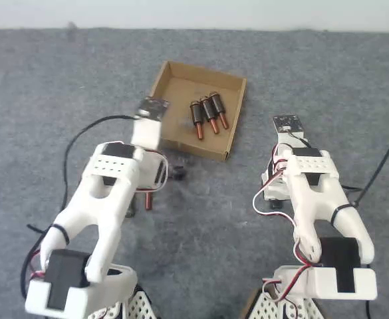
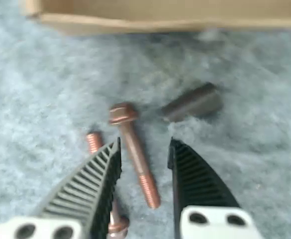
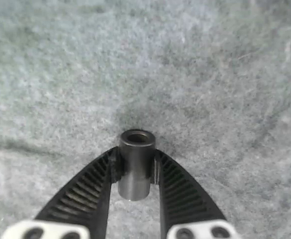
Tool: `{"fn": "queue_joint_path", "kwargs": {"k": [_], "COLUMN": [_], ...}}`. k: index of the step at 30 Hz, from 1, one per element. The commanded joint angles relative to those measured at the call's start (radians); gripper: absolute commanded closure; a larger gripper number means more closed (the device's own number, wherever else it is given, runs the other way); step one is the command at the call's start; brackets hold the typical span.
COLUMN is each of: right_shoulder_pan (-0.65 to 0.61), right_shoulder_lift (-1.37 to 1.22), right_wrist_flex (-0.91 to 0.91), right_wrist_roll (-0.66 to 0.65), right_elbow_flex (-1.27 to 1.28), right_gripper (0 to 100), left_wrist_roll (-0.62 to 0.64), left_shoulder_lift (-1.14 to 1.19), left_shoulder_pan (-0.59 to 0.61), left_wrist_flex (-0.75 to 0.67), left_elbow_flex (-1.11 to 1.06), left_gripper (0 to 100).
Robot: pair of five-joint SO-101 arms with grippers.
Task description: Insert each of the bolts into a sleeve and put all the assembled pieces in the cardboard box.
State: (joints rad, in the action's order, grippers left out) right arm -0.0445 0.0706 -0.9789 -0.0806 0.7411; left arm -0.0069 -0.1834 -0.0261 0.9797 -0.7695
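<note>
while the right hand (image 3: 136, 152) grips a sleeve (image 3: 136, 162), the left hand (image 2: 145, 144) hangs spread over a bolt (image 2: 137, 159), which it should grasp next.

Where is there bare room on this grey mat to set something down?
Free: the mat between the two arms, and the mat left of the cardboard box. Crowded: under the left gripper, where loose bolts and a sleeve lie.

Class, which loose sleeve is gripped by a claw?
The sleeve in the right claw; the other sleeve lies free on the carpet beside a bolt.
</note>
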Motion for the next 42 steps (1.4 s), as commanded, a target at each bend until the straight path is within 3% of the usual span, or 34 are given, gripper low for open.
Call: {"fn": "queue_joint_path", "kwargs": {"k": [1,11,20,30,36,42], "right_shoulder_pan": [0.019,0.018,0.018,0.018,0.019,0.019], "right_shoulder_lift": [0.004,0.004,0.004,0.004,0.005,0.005], "right_wrist_flex": [0.013,0.010,0.007,0.007,0.007,0.007], "right_wrist_roll": [-0.012,-0.012,-0.012,-0.012,-0.014,-0.014], "right_elbow_flex": [-0.049,-0.049,-0.049,-0.049,-0.049,-0.049], "right_gripper": [99.1,99.1,99.1,99.1,99.1,99.1], "left_wrist_roll": [0.026,0.029,0.140,0.187,0.259,0.259], "left_shoulder_lift": [-0.008,0.008,0.213,0.239,0.244,0.242], "left_shoulder_pan": [0.021,0.021,0.026,0.018,-0.015,-0.026], "left_wrist_flex": [-0.017,-0.043,-0.020,-0.040,-0.051,-0.064], "left_elbow_flex": [0.042,-0.001,0.128,0.148,0.120,0.107], "left_gripper": [86,86,86,86,99,99]}}
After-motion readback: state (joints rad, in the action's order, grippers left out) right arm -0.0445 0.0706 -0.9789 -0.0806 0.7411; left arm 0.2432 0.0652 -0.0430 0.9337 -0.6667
